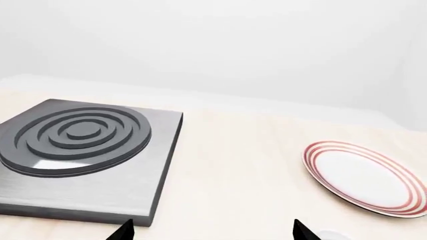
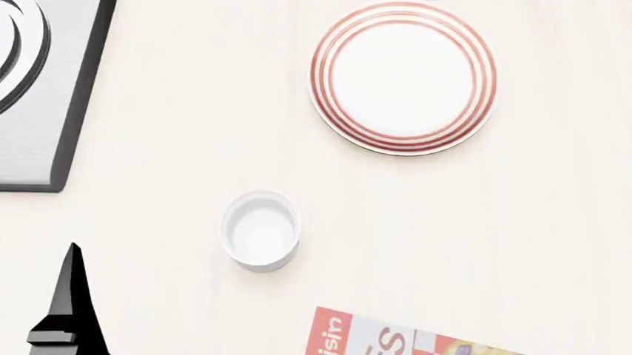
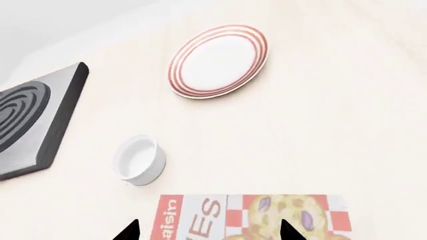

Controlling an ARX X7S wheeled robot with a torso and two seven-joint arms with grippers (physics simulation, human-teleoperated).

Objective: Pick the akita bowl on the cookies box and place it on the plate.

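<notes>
The akita bowl is out of view in every frame. The plate [image 2: 402, 78], white with red rings, lies on the pale tabletop and holds nothing; it also shows in both wrist views [image 1: 365, 177] [image 3: 218, 61]. Only part of the red cookies box [image 3: 250, 217] shows, at the near edge of the head view [image 2: 395, 339], and nothing stands on that part. My right gripper [image 3: 210, 232] is open above the box, its two black tips wide apart. My left gripper [image 1: 213, 232] is open over bare table between the stove and the plate. One of its fingers [image 2: 71, 288] shows in the head view.
A small plain white cup [image 2: 260, 231] stands between the box and the plate, also in the right wrist view [image 3: 139, 159]. A grey stove block with dark rings [image 1: 80, 150] [image 2: 40, 89] sits at the far left. A white wall rises behind the table.
</notes>
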